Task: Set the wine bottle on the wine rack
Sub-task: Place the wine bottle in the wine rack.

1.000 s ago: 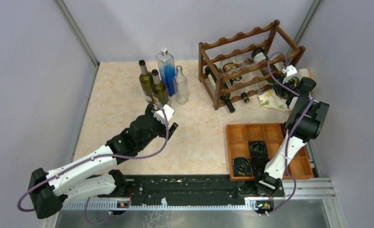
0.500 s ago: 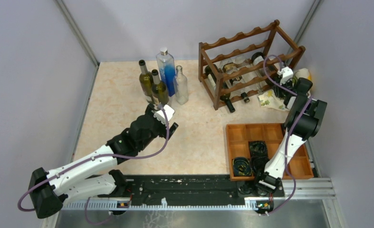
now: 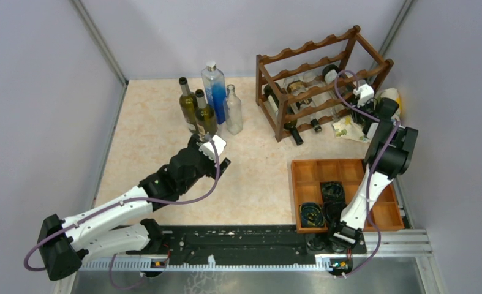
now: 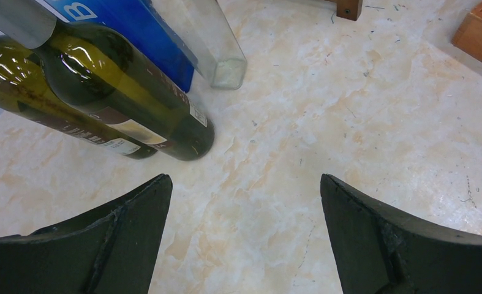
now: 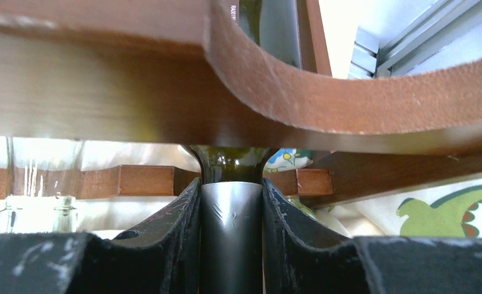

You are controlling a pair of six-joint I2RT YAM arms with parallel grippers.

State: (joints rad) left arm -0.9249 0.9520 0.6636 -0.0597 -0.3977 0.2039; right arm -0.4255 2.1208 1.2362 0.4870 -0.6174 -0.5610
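Surface (image 3: 152, 141): beige marble-look top, lightly scuffed, boxed in by pale lilac-grey walls (image 3: 42, 92) on three sides w/ grey metal struts (image 3: 100, 43) in the back corners. Ribbed aluminium rail (image 3: 403, 242) runs along the near edge.

Dark reddish-brown open-frame wooden wine rack (image 3: 312, 46) w/ scalloped rails stands back right, several bottles lying in it. The right end effector (image 5: 231, 190) is at the rack's right end, clamped on the black-foiled neck of a dark green glass wine bottle (image 5: 229, 160). The bottle's shoulder sits just under a scalloped rail. It looks like the bottom tier, but the top view is too cluttered to be sure.

The left end effector (image 4: 244, 180) hangs well above bare surface, fingers wide apart, nothing btw them. Just beyond it stand two olive-green glass bottles (image 3: 189, 104), a tall clear bottle w/ blue label (image 3: 214, 86) and a small clear glass bottle (image 3: 233, 110), all upright, bunched together.

Front right: flat orange-brown wooden compartment tray (image 3: 305, 168) holding black cable coils (image 3: 333, 190). A printed cloth (image 3: 348, 128) lies by the rack's foot.
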